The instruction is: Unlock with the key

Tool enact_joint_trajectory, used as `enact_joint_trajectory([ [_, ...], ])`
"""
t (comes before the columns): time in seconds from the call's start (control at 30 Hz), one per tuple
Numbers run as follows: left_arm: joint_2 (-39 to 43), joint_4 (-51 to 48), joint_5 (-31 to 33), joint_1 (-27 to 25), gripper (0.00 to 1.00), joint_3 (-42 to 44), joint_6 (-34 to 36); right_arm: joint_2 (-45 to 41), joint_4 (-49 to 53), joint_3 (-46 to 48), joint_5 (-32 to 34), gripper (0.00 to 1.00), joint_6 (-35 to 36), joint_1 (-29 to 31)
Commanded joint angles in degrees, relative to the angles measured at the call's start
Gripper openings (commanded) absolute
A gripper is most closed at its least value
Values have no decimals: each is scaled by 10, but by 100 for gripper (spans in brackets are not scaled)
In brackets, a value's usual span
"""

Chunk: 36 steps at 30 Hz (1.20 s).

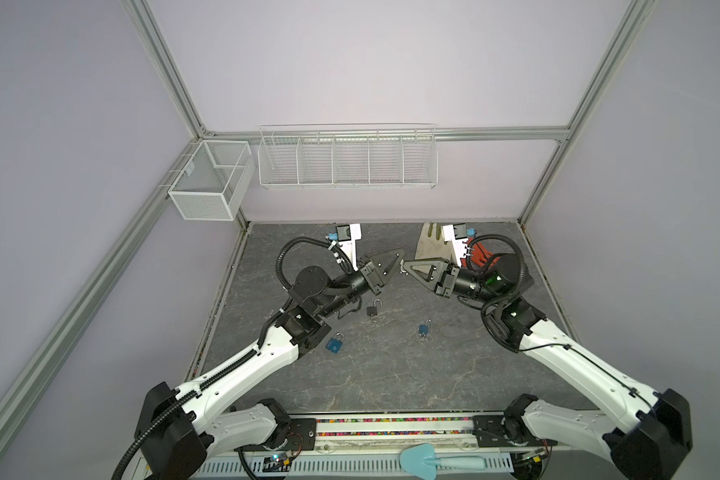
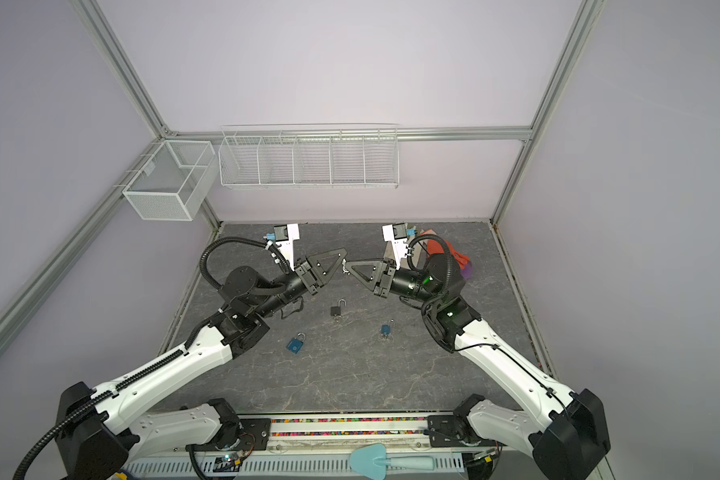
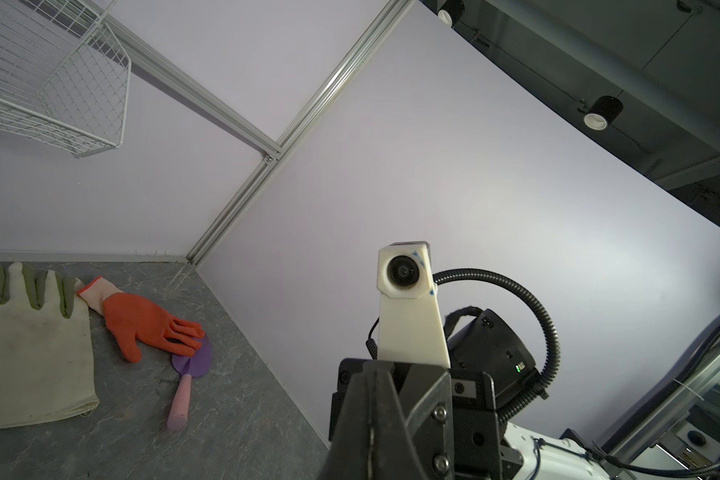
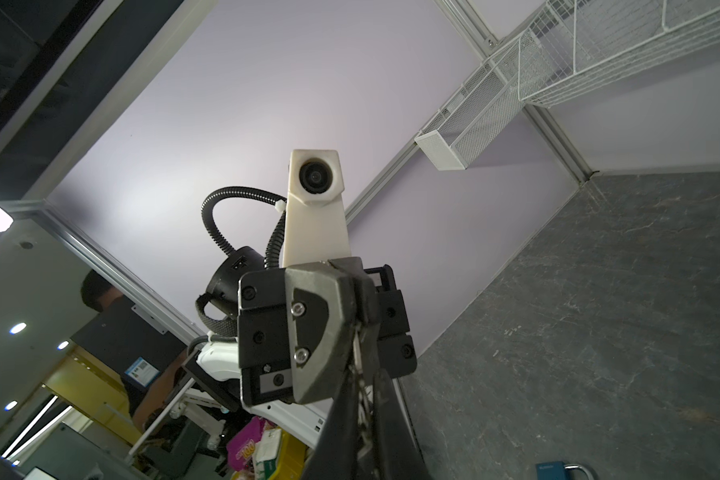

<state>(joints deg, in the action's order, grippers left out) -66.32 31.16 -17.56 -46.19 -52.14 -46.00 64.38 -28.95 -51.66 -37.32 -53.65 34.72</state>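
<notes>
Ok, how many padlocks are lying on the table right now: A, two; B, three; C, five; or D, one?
B: both top views show three on the table, namely a blue padlock, a black padlock and a smaller blue padlock.

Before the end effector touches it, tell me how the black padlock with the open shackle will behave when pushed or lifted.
The black padlock lies flat on the stone-look tabletop, so it would probably slide rather than roll. Its solid body suggests it is stiff and heavy for its size. The shackle stands open, so it may swing when lifted.
</notes>
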Motion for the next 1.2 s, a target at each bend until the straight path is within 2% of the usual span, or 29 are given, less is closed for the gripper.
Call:
enact_joint_trajectory([
  [0.0, 7, 8, 11, -1, 0, 5, 11, -1, 6, -7, -13, 18, -4, 4],
  [0.07, 6, 8, 14, -1, 0, 4, 11, -1, 6, -6, -14, 23, -7, 4],
  [0.63, 9, 18, 21, -1, 0, 7, 9, 22, -47, -2, -32, 24, -45, 8],
  [0.9, 14, 15, 23, -1, 0, 12, 11, 11, -42, -1, -13, 23, -35, 8],
  [1.17, 22, 13, 29, -1, 0, 14, 16, 7, -41, 2, -9, 18, -36, 7],
])
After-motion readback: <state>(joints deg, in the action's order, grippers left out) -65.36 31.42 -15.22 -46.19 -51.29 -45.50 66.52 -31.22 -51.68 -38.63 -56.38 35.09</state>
